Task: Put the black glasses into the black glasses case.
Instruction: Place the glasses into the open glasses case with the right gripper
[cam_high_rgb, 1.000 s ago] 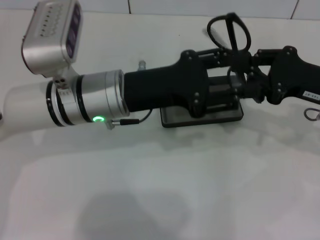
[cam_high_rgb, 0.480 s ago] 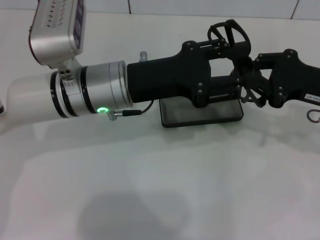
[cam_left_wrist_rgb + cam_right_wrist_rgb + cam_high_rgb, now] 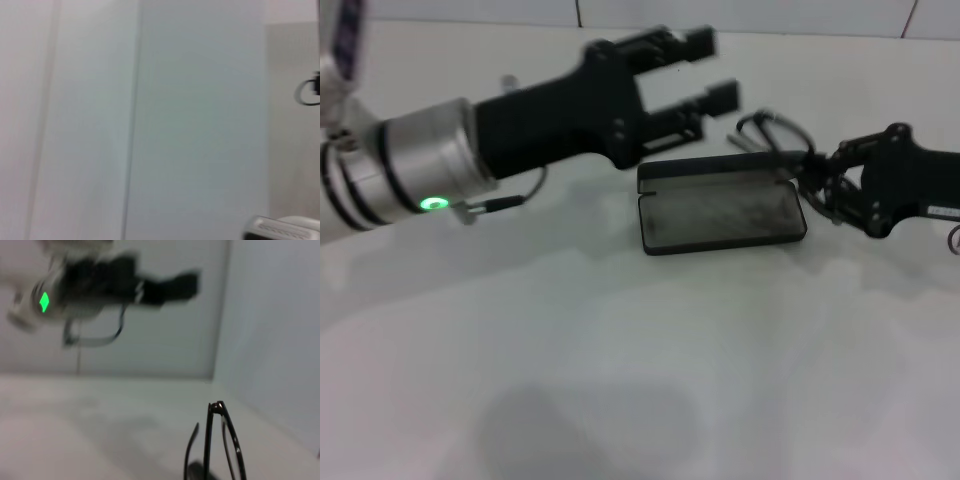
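Black case (image 3: pixel 720 215) lies open on the bench (image 3: pixel 620 380), its grey lining bare, so we judge the placing not yet done. Glasses (image 3: pixel 775 135) sit pinched in the right claw (image 3: pixel 810 175) at the case's far right corner, held well above its rim and not inside. Left claw (image 3: pixel 705 68) hangs beyond the case's far edge, jaws wide and empty.
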Controlling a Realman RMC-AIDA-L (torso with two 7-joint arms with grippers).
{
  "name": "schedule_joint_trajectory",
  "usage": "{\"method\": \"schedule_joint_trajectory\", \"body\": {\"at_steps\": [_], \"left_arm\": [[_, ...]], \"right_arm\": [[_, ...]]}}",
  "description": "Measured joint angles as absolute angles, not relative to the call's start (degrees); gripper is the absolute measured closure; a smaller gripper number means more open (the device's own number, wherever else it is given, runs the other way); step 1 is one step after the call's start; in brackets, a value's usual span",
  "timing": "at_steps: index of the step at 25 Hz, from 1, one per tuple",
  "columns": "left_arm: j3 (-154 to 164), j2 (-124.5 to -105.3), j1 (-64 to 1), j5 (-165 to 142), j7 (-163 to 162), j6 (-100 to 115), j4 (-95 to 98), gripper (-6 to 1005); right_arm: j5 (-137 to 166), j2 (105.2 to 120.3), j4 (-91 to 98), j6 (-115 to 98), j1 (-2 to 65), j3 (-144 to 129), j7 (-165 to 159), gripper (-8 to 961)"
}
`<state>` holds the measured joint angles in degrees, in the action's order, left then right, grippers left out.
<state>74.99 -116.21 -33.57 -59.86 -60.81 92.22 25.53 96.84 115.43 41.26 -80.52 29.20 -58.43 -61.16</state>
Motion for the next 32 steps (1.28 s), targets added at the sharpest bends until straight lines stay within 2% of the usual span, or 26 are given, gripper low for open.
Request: {"method": "schedule_joint_trajectory", "body": {"at_steps": [2, 6, 11, 24, 32], "left_arm": [[73.2, -116.19, -32.7, -59.9, -60.9, 92.1, 25.5, 349], [72.9, -116.10, -31.5, -60.0, -60.8, 91.9, 25.5, 349], [72.8, -116.15, -31.4, -60.0, -60.6, 91.6, 25.3, 348], [72.8, -116.10, -31.5, -59.9, -60.8, 90.8, 25.1, 346], [72.8, -116.10, -31.5, -59.9, -61.0, 90.0, 25.3, 344]], "right_arm": [[100.2, 115.91, 46.1, -79.3, 28.6, -60.9, -64.2, 789], [103.3, 115.60, 55.1, -72.1, 27.2, -71.9, -70.6, 787], [108.1, 115.91, 62.0, -60.8, 25.4, -81.6, -73.7, 785], [110.4, 116.06, 63.4, -40.8, 25.2, -98.0, -74.2, 779], [111.2, 116.10, 63.9, -36.5, 25.4, -102.5, -74.0, 775]]}}
